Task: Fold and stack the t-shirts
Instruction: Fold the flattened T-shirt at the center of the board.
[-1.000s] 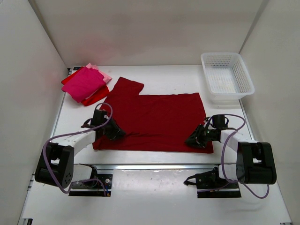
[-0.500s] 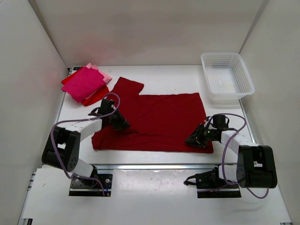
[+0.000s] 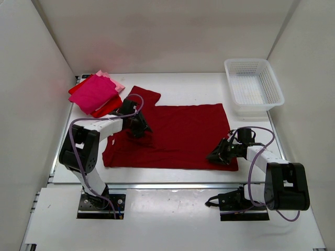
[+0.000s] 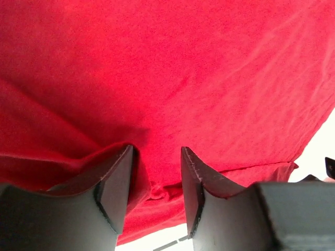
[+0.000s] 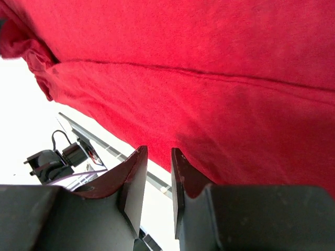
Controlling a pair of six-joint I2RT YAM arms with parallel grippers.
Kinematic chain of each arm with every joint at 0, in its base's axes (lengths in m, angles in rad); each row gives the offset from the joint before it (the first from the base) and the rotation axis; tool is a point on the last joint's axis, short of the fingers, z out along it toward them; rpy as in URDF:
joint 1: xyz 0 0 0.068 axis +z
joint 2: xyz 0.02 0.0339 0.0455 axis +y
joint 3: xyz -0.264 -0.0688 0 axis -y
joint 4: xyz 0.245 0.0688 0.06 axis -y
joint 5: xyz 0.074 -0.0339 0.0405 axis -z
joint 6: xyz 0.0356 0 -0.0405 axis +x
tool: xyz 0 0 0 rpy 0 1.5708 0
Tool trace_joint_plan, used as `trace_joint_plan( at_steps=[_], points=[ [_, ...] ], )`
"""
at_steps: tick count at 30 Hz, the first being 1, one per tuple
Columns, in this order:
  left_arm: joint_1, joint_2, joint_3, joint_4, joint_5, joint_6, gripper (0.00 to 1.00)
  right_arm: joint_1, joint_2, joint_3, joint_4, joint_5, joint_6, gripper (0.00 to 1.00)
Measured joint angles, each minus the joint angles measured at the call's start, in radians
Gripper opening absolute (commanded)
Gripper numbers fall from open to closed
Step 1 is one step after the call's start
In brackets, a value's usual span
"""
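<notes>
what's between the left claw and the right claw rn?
Only the dark red t-shirt, spread flat; the left claw sits over its left part, the right claw at its near-right corner. The top view shows it.

dark red tee point(image 3: 183, 136) spread flat, centre; 3 folded tees point(image 3: 94, 94) stacked far left.

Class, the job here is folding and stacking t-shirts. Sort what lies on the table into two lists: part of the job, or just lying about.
Part of the job: dark red t-shirt, spread out; magenta t-shirt, bright red t-shirt and light pink t-shirt, piled at the far left.
Just lying about: white lattice basket, far right.
</notes>
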State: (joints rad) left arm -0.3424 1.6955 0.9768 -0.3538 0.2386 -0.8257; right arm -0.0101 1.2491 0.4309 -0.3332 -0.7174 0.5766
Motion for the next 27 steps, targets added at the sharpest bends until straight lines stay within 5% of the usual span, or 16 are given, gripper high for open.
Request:
trace_joint_plan(
  at_steps=[5,7,11,19,27],
  points=[
    [-0.002,0.018,0.128,-0.039,-0.011,0.031,0.51,0.027,0.0,0.0,0.002,0.0,0.005,0.22],
    [0.006,0.013,0.181,-0.042,-0.01,0.042,0.43,0.038,0.0,0.0,0.003,0.0,0.008,0.22],
    [0.073,-0.063,0.177,-0.043,0.004,0.064,0.01,0.043,0.0,0.0,0.005,-0.001,0.011,0.22],
    [0.174,-0.379,-0.146,-0.114,0.014,0.101,0.0,0.051,0.012,0.014,0.004,-0.003,0.015,0.16],
    [0.176,-0.259,-0.274,-0.084,0.032,0.06,0.0,0.082,0.021,0.043,0.0,-0.009,0.014,0.16]
  ],
)
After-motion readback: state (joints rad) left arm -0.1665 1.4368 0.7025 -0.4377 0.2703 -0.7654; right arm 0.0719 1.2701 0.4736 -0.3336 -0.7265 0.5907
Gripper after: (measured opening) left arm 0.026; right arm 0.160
